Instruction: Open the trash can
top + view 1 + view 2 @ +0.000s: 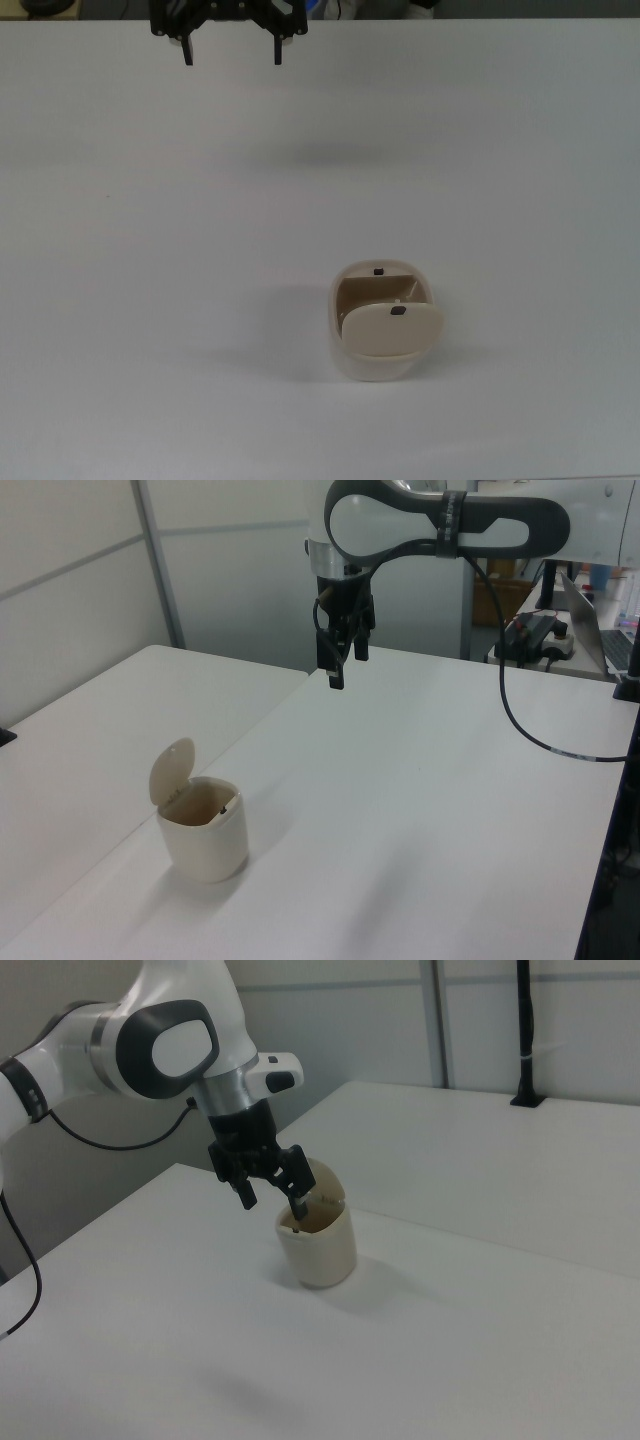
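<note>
The trash can [383, 357] is a small cream-beige bin standing on the white table [150, 300]. Its lid [392, 329] is swung up and stands upright, with a small black button near its edge, so the inside shows. The left view has the trash can [205, 838] at the near left with its lid [171, 770] raised. My gripper [232, 52] hangs open with nothing in it, high above the table and far from the bin at the top view's upper edge. In the right view the gripper [273, 1200] appears in front of the trash can [322, 1248].
A second white table [90, 730] adjoins along a seam at the left view's left. A laptop [592, 610] and cables [530, 730] sit at the left view's right. A black post [522, 1030] stands at the back in the right view.
</note>
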Robot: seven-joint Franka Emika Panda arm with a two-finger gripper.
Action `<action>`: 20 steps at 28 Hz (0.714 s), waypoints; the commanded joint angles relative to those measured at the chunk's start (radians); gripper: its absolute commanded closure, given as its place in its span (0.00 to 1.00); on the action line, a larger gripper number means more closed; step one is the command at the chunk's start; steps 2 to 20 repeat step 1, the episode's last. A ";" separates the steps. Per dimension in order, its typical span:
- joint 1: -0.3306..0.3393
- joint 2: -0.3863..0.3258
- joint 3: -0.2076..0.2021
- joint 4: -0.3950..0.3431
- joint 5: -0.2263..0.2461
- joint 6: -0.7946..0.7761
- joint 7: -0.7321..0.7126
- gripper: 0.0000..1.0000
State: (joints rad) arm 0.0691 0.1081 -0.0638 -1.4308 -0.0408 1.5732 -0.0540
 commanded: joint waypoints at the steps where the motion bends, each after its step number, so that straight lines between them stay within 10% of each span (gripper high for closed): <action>1: 0.001 -0.028 -0.007 -0.026 -0.010 -0.015 -0.010 0.00; 20: 0.001 -0.028 -0.007 -0.026 -0.010 -0.015 -0.010 0.00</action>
